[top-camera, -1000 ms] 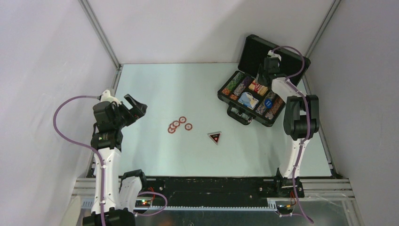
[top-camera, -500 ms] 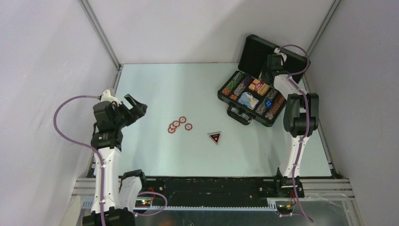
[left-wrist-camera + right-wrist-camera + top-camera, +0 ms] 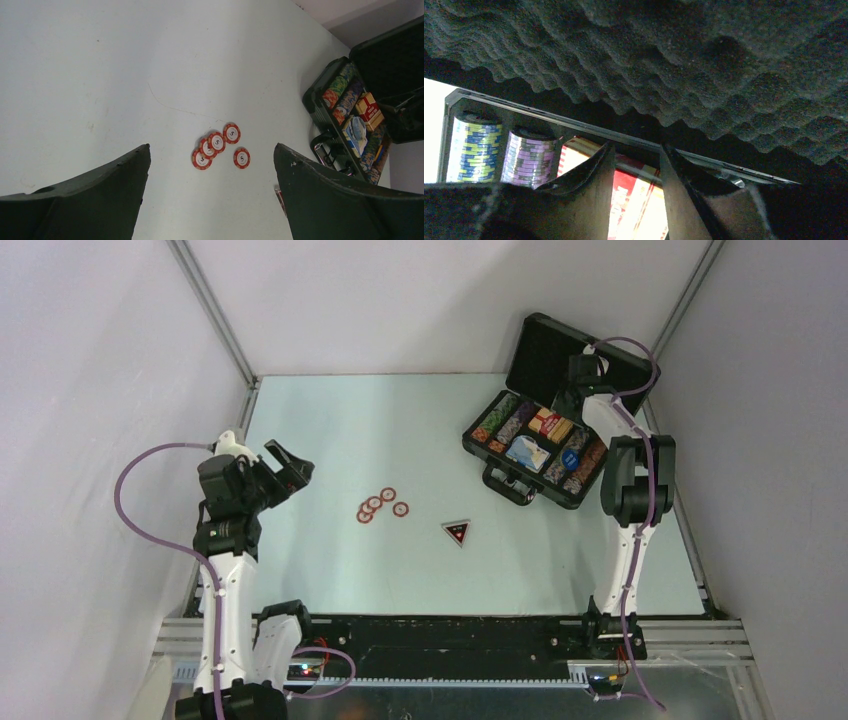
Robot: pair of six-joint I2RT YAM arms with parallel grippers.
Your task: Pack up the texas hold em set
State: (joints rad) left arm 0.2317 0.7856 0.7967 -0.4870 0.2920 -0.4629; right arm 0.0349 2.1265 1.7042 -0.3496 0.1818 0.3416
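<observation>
The black case lies open at the back right, its foam-lined lid raised. Chip rows and the red-white card box sit inside. Several red-white chips and the black triangular marker lie on the table. My right gripper is open and empty, hanging over the back of the case by the lid. In the right wrist view it points at the card box below the foam. My left gripper is open and empty at the left. Its wrist view shows the chips far ahead of it.
Grey walls enclose the table on three sides. The case handle faces the table's middle. The right arm's cable loops over the lid. In the left wrist view the case is at the right edge.
My right gripper has moved only slightly, by the lid. The left arm has not moved.
</observation>
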